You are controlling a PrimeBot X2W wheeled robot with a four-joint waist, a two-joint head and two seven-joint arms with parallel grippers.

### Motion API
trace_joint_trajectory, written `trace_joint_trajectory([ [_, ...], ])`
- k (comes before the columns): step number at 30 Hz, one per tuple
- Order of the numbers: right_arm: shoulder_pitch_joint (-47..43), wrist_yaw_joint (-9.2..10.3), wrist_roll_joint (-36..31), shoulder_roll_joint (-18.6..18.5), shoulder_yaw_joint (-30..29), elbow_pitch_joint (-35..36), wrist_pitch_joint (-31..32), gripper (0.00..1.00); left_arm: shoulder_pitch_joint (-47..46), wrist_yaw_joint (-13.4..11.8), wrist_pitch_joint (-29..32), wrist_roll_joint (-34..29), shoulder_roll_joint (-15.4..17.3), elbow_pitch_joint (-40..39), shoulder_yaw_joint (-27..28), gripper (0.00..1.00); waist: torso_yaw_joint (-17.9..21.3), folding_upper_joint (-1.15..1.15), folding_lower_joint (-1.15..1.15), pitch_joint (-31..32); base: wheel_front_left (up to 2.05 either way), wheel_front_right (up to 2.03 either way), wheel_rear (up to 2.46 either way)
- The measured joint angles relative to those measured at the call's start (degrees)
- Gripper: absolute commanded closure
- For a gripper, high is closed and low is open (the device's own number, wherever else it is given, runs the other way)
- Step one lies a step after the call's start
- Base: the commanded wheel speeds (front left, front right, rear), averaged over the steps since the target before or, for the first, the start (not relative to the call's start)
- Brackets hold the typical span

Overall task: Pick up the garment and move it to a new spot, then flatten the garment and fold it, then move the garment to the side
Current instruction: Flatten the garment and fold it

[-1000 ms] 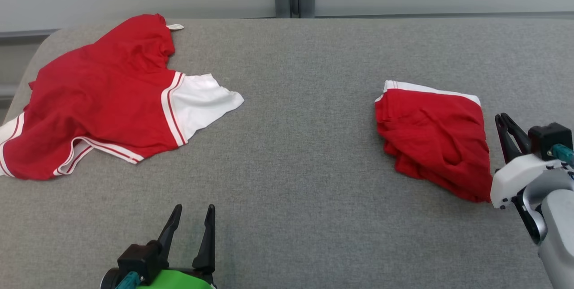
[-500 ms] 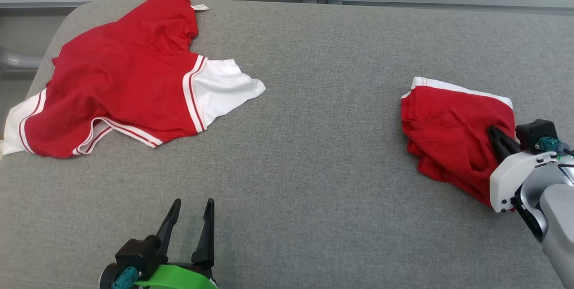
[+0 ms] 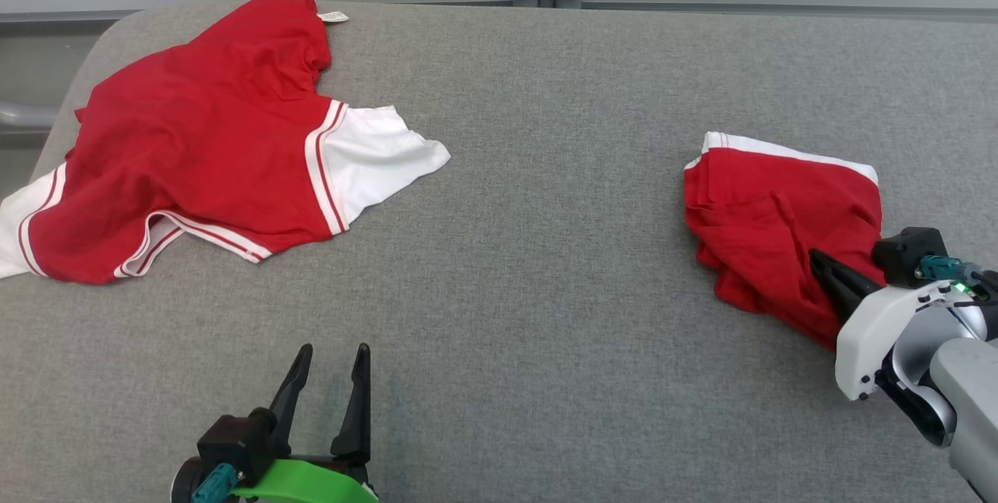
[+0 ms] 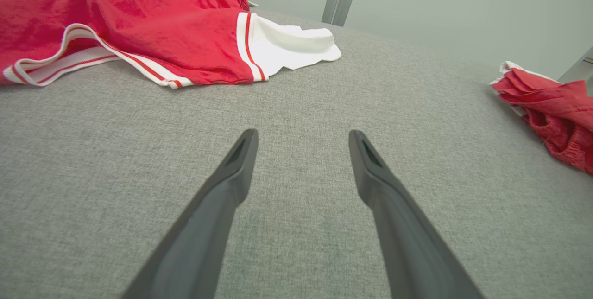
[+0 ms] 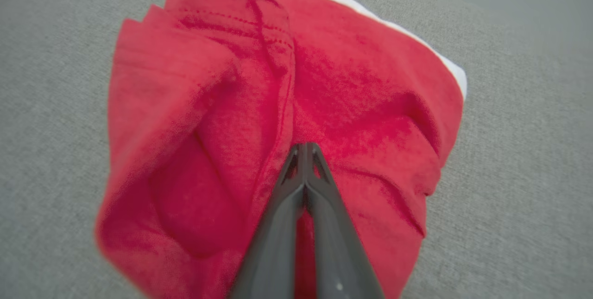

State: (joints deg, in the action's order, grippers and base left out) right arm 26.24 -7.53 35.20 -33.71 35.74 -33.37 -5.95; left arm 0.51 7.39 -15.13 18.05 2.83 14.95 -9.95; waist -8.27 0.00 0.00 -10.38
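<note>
The garment (image 3: 772, 214), a red piece loosely folded into a rough square with a white band along its far side, lay by the right edge of the grey worktop (image 3: 530, 253), about midway between the far and near edges. Its cloth was creased and bunched toward its near right corner.

The right gripper (image 3: 815, 256) reached in from the near right. Its two dark fingers were pressed together, with the tips over the garment's near right part. In the right wrist view the gripper (image 5: 303, 146) was closed at a long crease in the garment (image 5: 347, 81), with nothing between its fingertips.

The left gripper (image 3: 335, 351) sat by the near edge, left of centre, with its fingers spread wide and nothing between them. In the left wrist view the gripper (image 4: 303, 136) pointed across bare grey surface, with the garment (image 4: 556, 104) off at the right.

A red shirt (image 3: 195, 144) with white sleeves and striped trim lay crumpled but spread at the far left corner, well apart from the garment. One sleeve reached the left edge. The shirt (image 4: 139, 21) lay at the upper left of the left wrist view.
</note>
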Motion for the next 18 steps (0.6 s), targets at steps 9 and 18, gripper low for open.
trace_joint_trajectory([
  [9,1.2,0.0,6.16,-1.31,7.25,0.96,-2.16,1.0,-0.26,0.0,0.0,0.01,0.0,0.0,-0.11,0.0,-0.58,0.0,0.0,0.37,0.0,0.0,0.0],
  [18,1.68,0.0,10.24,-1.72,15.05,1.41,-5.3,1.0,0.6,0.0,0.0,0.08,0.0,0.14,0.02,0.0,-1.1,0.0,0.0,2.9,0.0,0.0,0.0],
])
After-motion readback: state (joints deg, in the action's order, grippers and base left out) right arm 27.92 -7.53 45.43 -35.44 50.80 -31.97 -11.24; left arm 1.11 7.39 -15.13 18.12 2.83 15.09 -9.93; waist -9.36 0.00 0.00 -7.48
